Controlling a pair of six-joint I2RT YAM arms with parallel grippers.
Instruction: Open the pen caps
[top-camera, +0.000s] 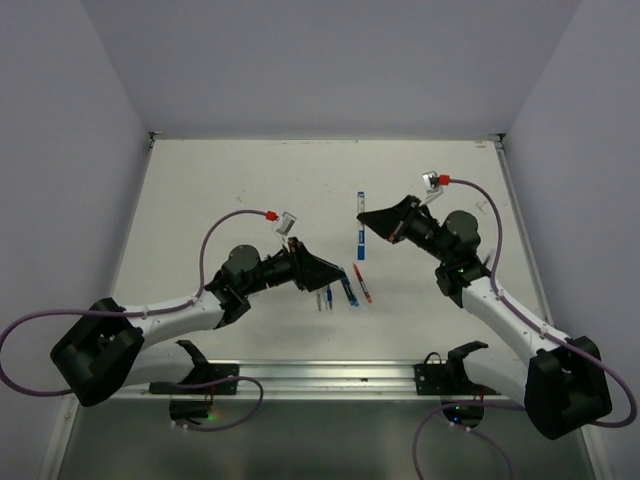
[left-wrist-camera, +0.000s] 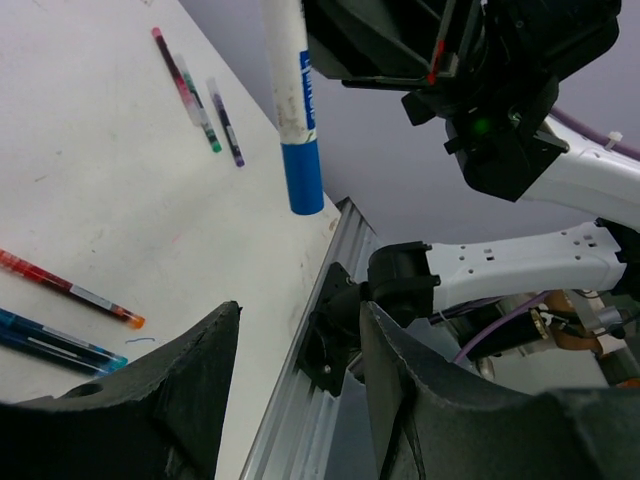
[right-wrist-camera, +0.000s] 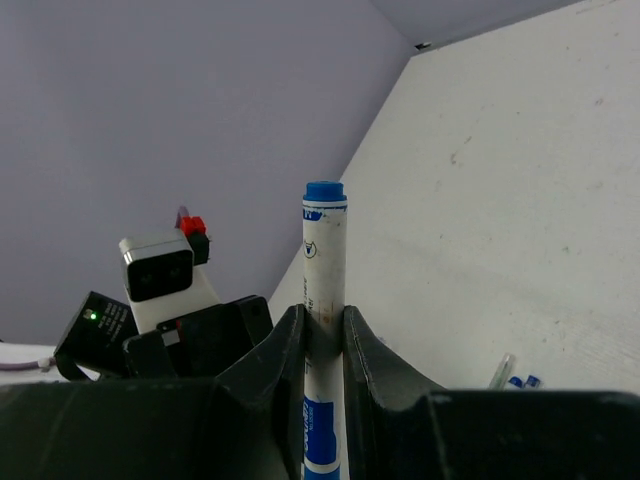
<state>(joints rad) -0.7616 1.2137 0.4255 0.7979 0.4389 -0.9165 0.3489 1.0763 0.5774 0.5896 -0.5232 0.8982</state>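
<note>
Your right gripper has the marker clamped, so square your half-open left gripper around the blue cap before squeezing.

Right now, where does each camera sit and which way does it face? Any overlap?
Top: above and behind the bases, looking down on the table; left arm and right arm both show.
Left wrist: on the left arm, looking past its open left gripper at the marker and right arm.
Right wrist: on the right arm, looking along the marker clamped in the right gripper; left arm beyond.
Shared: all three see the marker.
</note>
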